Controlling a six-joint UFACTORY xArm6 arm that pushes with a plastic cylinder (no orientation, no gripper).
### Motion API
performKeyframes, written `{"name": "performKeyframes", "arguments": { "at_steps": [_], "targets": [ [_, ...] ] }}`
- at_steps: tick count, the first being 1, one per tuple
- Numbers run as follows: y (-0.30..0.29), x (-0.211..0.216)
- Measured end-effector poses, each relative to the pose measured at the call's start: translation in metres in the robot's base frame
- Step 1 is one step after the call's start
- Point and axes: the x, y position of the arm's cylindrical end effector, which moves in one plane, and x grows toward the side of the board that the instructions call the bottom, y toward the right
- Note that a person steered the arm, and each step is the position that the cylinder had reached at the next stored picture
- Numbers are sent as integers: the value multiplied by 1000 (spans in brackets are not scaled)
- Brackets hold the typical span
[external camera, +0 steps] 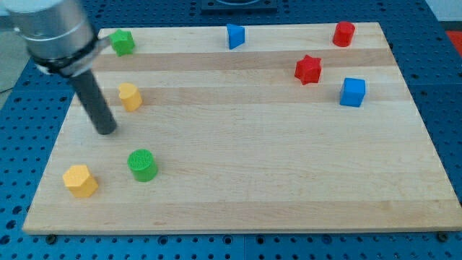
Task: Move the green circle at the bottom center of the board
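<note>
The green circle (142, 165) is a short round block at the lower left of the wooden board (245, 144). My tip (106, 131) rests on the board up and to the left of it, a short gap away and not touching it. The dark rod rises from the tip toward the view's top left. A yellow block (130, 96) sits just right of the rod, above the tip.
A yellow hexagon (80, 180) lies at the bottom left, left of the green circle. A green block (123, 42) sits at the top left corner. A blue triangle (235, 35) is at top centre. A red cylinder (343, 34), a red star (308, 69) and a blue cube (353, 92) stand at the upper right.
</note>
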Motion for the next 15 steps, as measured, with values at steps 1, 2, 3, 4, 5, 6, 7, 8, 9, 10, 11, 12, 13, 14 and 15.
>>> {"name": "performKeyframes", "arguments": {
  "at_steps": [1,2,3,4,5,6,7,8,9,10,11,12,13,14,15],
  "targets": [
    [-4,27],
    [3,46],
    [48,55],
    [110,68],
    [102,68],
    [89,79],
    [114,100],
    [183,102],
    [207,102],
    [187,94],
    [179,60],
    [224,58],
    [257,71],
    [265,90],
    [266,88]
  ]
}}
